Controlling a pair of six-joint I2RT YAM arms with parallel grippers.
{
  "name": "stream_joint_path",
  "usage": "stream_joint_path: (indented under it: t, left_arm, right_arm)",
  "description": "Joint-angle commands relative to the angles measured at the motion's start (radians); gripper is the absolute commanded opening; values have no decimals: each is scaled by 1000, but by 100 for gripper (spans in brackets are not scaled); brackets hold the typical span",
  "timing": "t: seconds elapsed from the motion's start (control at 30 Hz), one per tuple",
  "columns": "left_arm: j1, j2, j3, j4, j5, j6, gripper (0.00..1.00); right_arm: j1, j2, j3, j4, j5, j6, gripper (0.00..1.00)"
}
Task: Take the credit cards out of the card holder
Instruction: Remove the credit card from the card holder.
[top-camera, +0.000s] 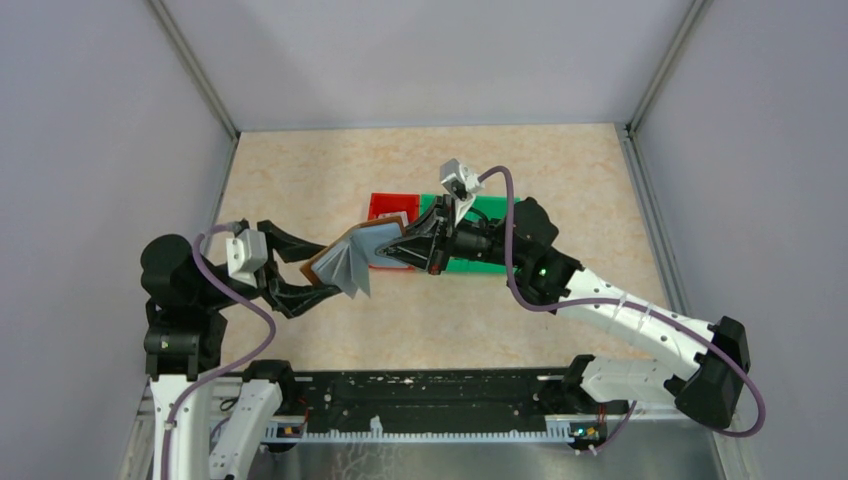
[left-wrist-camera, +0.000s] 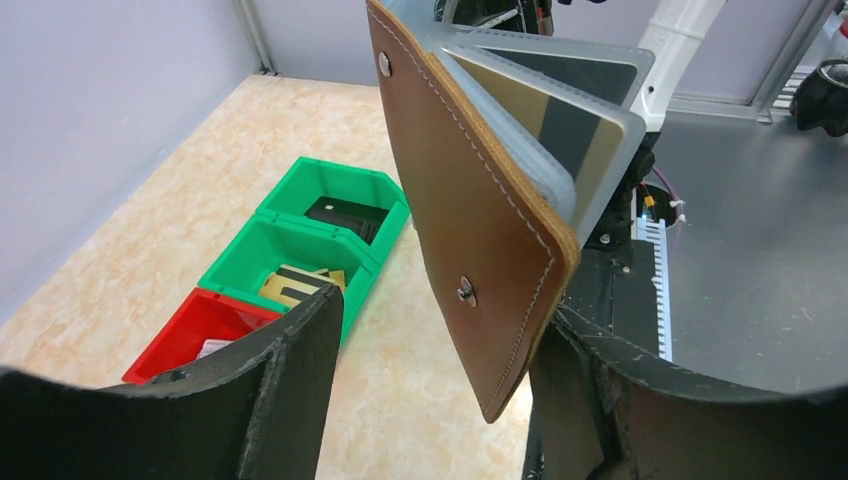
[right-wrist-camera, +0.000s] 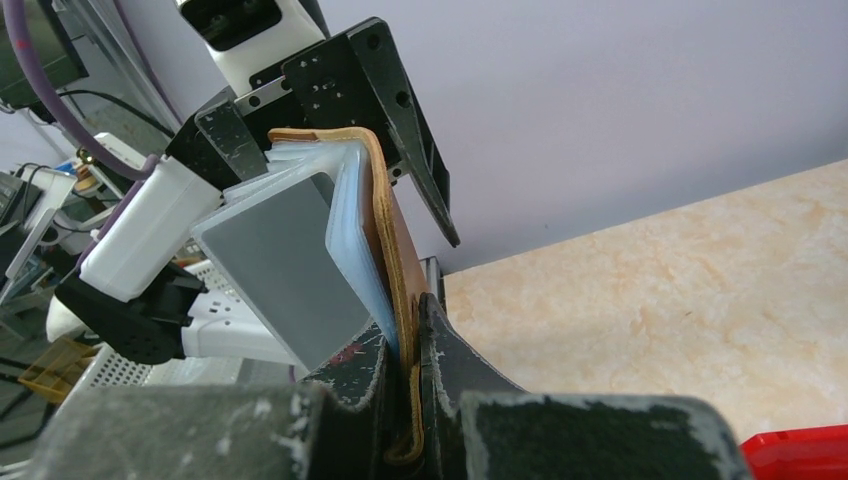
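The brown card holder (top-camera: 350, 262) hangs fanned open in the air over the table's middle. My right gripper (top-camera: 405, 248) is shut on its leather edge (right-wrist-camera: 385, 230), both fingers (right-wrist-camera: 450, 350) pressed against it. Credit cards sit in its pale pockets: a gold one with a dark stripe (left-wrist-camera: 600, 155) and a grey one (right-wrist-camera: 285, 265). My left gripper (left-wrist-camera: 440, 400) is open, and the holder's lower corner (left-wrist-camera: 500, 390) dips between its fingers (left-wrist-camera: 290, 380), close to the right one. In the top view the left gripper (top-camera: 328, 270) straddles the holder's left side.
Two joined green bins (left-wrist-camera: 300, 225) and a red bin (left-wrist-camera: 215, 305) stand on the table behind the holder. One green bin holds gold striped cards (left-wrist-camera: 295, 285), the other a dark card (left-wrist-camera: 345, 212). The side walls are near. The black base rail (top-camera: 430, 395) runs along the near edge.
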Motion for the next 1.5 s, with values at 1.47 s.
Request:
stream_joint_path:
  t: [1.47]
  left_arm:
    - [-7,-80,-153,321,-45,-575,99]
  right_arm:
    - [-18,13,18,98,-1,53,0]
